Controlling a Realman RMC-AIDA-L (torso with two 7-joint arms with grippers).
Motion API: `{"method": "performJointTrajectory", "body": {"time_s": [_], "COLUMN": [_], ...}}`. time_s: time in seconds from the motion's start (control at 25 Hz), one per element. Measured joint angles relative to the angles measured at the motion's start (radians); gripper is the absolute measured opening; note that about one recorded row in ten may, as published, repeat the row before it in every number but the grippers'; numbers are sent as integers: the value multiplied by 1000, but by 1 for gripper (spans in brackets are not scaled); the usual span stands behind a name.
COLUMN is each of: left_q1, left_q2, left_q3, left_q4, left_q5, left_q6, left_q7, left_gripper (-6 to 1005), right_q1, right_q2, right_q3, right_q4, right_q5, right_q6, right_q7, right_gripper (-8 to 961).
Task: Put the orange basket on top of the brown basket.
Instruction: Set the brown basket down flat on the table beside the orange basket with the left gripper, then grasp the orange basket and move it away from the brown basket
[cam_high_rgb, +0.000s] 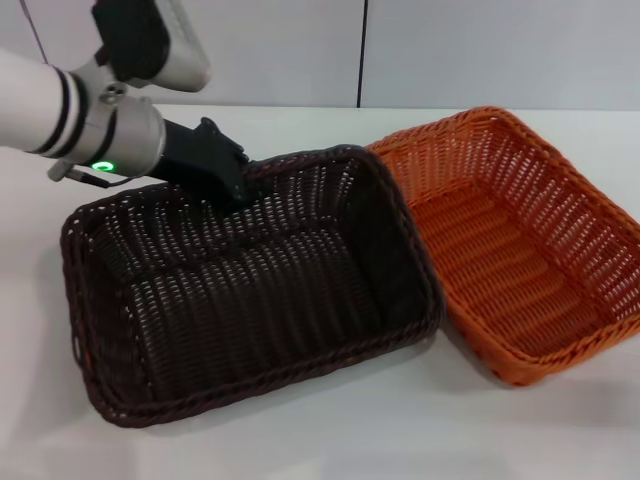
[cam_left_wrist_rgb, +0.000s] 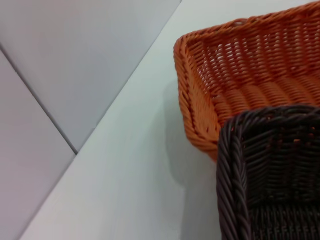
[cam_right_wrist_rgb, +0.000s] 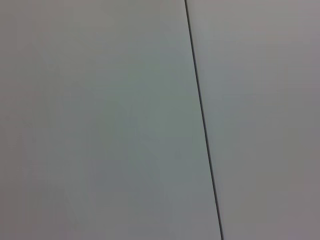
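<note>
Brown basket (cam_high_rgb: 250, 290) sits nearest you on the worktop (cam_high_rgb: 330, 440), open side up, nothing in it. Its right rim meets the orange basket's near-left edge, so the two are side by side, brown not on top. That's not yet what you want.

Orange basket (cam_high_rgb: 520, 240) is just right of the brown one and a bit farther back, tilted, left side next to brown's rim. The left wrist view confirms it: brown corner in front of the orange wall.

Left claw (cam_high_rgb: 225, 170) is at brown's far-left rim, dark fingers down over the braided edge. Looks like it's on that rim, but black on dark weave means I cannot tell whether the fingers are apart or clamped. My read: it's there to get brown placed beside orange, and leaves brown next.

Right claw isn't visible; its wrist camera sees only blank wall panels, so that arm is probably parked away from the brown basket.

Stacking not yet started. You'll need the left claw clear of brown first, then orange lifted over it.
</note>
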Motion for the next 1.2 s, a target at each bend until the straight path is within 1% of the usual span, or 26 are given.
{"method": "performJointTrajectory", "body": {"time_s": [0.16,0.24,0.28,0.44,0.56,0.6,0.64,0.68,0.72,0.76,0.8,0.84,0.88,0.92,0.96,1.0,1.04,1.08,1.12,1.16,1.2], "left_q1": [-4,14,14,37,37,59,100,100,108,108,129,129,154,235,235,329,329,376,447,447,482], "left_q2": [-2,-4,-4,-5,-5,-6,-5,-5,-5,-5,-8,-8,-10,-12,-12,-6,-6,-1,1,1,1], "left_q3": [57,100,100,135,135,171,262,262,270,270,272,272,282,337,337,445,445,516,640,640,709], "left_q4": [24,28,28,27,27,13,-30,-30,-42,-42,-70,-70,-97,-174,-174,-253,-253,-295,-347,-347,-359], "left_q5": [-15,-27,-27,-50,-50,-82,-125,-125,-128,-128,-131,-131,-146,-222,-222,-324,-324,-359,-372,-372,-348], "left_q6": [83,166,166,237,237,289,405,405,451,451,507,507,557,722,722,955,955,1117,1394,1394,1574], "left_q7": [1,-3,-3,-3,-3,-1,0,0,-2,-2,-5,-5,-6,-8,-8,-9,-9,-9,-22,-22,-48], "left_gripper": [235,253,262,297,324,333,362,391,419,448,477,524,571,619,666,713,721,729,737,745,753], "right_q1": [-1,-2,-2,-3,-1,1,3,3,4,4,5,5,5,4,4,2,-1,-1,1,1,4], "right_q2": [-1,-2,-2,-3,-3,-3,-4,-4,-5,-5,-5,-5,-5,-4,-4,-4,-3,-3,-3,-3,-4], "right_q3": [-12,-14,-14,-14,-14,-14,-14,-14,-17,-17,-22,-24,-24,-25,-25,-25,-25,-25,-25,-25,-25], "right_q4": [-1,-1,-1,-3,-3,-3,-3,-3,-3,-3,-1,0,0,5,5,9,14,19,30,30,36], "right_q5": [0,0,0,-1,-1,-1,-1,-1,-1,-1,-1,-1,-1,-1,-1,-1,-1,-1,-1,-1,-1], "right_q6": [0,0,0,2,2,2,3,3,7,7,15,17,17,17,17,15,12,11,10,10,12], "right_q7": [0,0,0,0,0,0,0,0,0,0,0,0,0,0,0,0,0,0,0,0,0], "right_gripper": [721,721,721,721,720,720,720,720,720,720,720,720,720,720,720,720,720,720,720,720,720]}}
